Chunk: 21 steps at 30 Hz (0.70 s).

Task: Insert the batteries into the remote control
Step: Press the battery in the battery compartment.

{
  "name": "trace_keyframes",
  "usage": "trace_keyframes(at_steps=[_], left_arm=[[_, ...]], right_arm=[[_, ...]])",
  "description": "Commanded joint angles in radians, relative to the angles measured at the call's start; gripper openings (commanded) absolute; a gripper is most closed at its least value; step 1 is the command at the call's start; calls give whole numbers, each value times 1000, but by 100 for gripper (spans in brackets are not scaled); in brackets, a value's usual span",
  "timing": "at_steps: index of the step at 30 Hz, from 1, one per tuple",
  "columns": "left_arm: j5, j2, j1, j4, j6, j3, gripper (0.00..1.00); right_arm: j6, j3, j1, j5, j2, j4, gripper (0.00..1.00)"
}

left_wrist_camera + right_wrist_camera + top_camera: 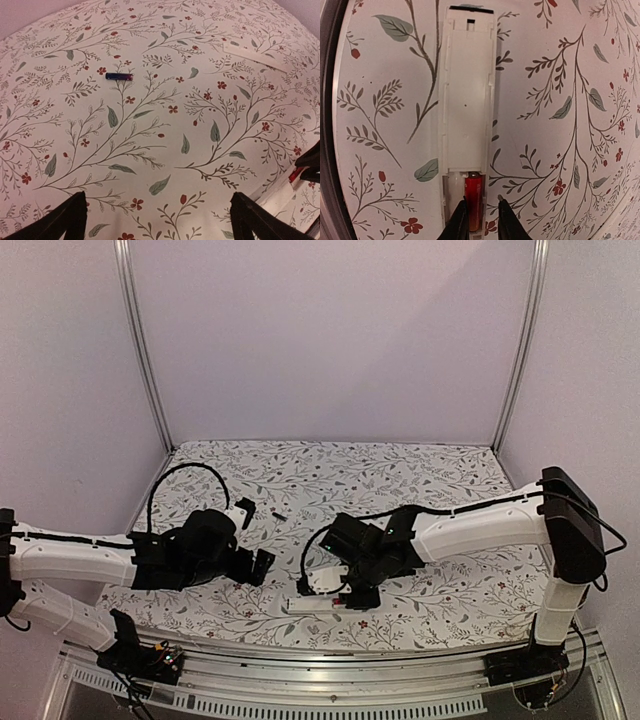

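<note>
From above, the remote control [312, 606] lies on the flowered cloth [420, 470] toward 6 o'clock, just under the right gripper [358, 595]. The black battery [279, 515] lies alone at about 11 o'clock from the remote, a little beyond the left gripper [262, 565]. In the left wrist view this gripper's fingers stand wide apart, and the black battery rests on the cloth at 11 o'clock. In the right wrist view the red-orange battery [473, 197] sits in the open compartment at the remote's 6 o'clock end, between the narrow fingertips; whether they squeeze it I cannot tell.

One remote control [467, 90], two batteries [473, 200] (black — red-orange)
</note>
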Motion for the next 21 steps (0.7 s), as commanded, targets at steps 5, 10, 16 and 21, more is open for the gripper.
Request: trace_keyframes(at_steps=[5, 10, 16, 21], left_arm=[[0, -13, 20, 1, 14, -2, 100], [2, -13, 23, 1, 19, -1, 100], [2, -14, 29, 5, 22, -2, 100], [1, -9, 58, 21, 26, 13, 100]], right_arm=[[-17, 14, -21, -52, 32, -14, 21], [-20, 14, -26, -53, 38, -13, 20], [-22, 20, -29, -37, 37, -14, 20], [-19, 44, -29, -55, 13, -24, 33]])
